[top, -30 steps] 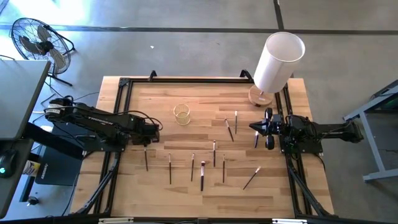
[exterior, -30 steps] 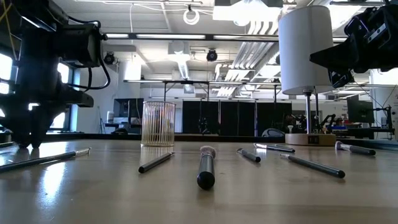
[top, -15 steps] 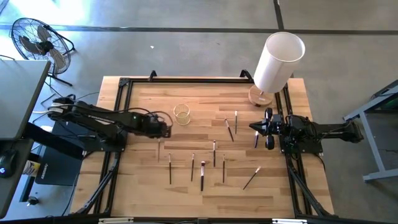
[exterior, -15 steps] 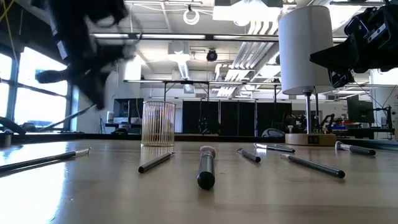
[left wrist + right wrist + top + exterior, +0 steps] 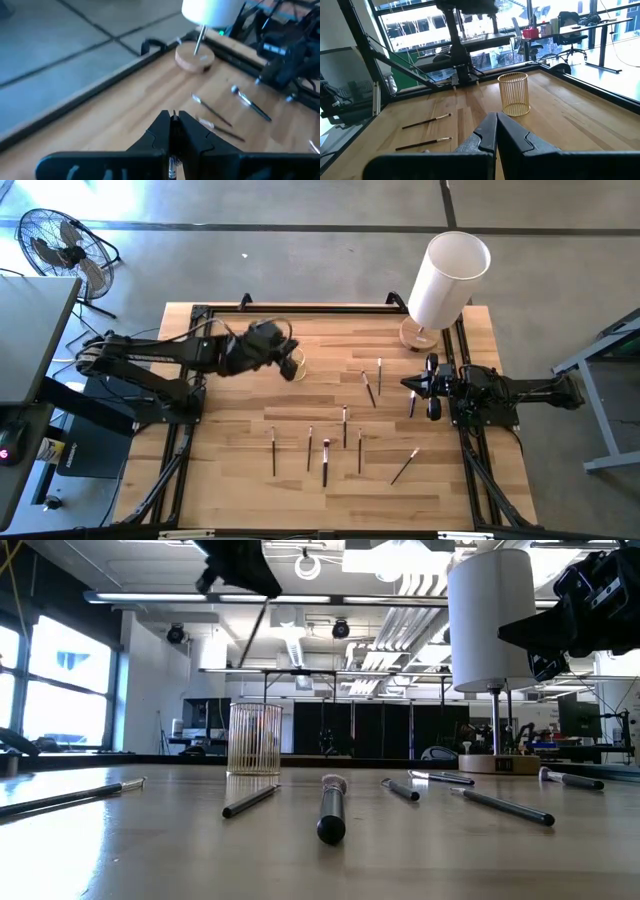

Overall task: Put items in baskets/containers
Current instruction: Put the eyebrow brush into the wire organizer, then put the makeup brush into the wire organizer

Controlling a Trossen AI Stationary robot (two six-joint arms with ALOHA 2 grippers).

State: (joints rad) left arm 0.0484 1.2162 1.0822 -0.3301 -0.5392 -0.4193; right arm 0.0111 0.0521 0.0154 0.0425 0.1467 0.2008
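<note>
My left gripper [image 5: 287, 366] hangs high over the small clear yellowish cup [image 5: 298, 360], shut on one thin brush [image 5: 252, 635] that slants down below it toward the cup [image 5: 254, 739]. The cup stands upright on its base. Several other brushes lie flat on the wooden table: a near row [image 5: 326, 462] and a few by the right arm [image 5: 368, 388]. My right gripper [image 5: 418, 385] waits shut above the table's right side, touching nothing. The right wrist view also shows the cup [image 5: 514, 94]. My left gripper pinches the brush between its two fingers; a pale metallic bit of the shaft [image 5: 172, 162] shows in the slit between them. The fingers come from above. The brush is lifted clear and hangs slanted below the fingers [image 5: 235, 565], its lower end [image 5: 241, 663] above the cup.
A tall white cylinder [image 5: 448, 278] stands on a round wooden base at the table's far right corner. A black frame [image 5: 196, 340] runs along the table's edges. A fan [image 5: 60, 242] stands on the floor beyond the far left corner. Bare wood lies at the table's near edge.
My left gripper has risen from the table's near left area with a brush shut between its fingers and swung toward the far edge and right, ending above the cup. The brush has been lifted clear of the table and now hangs slanted. The right arm has kept still.
</note>
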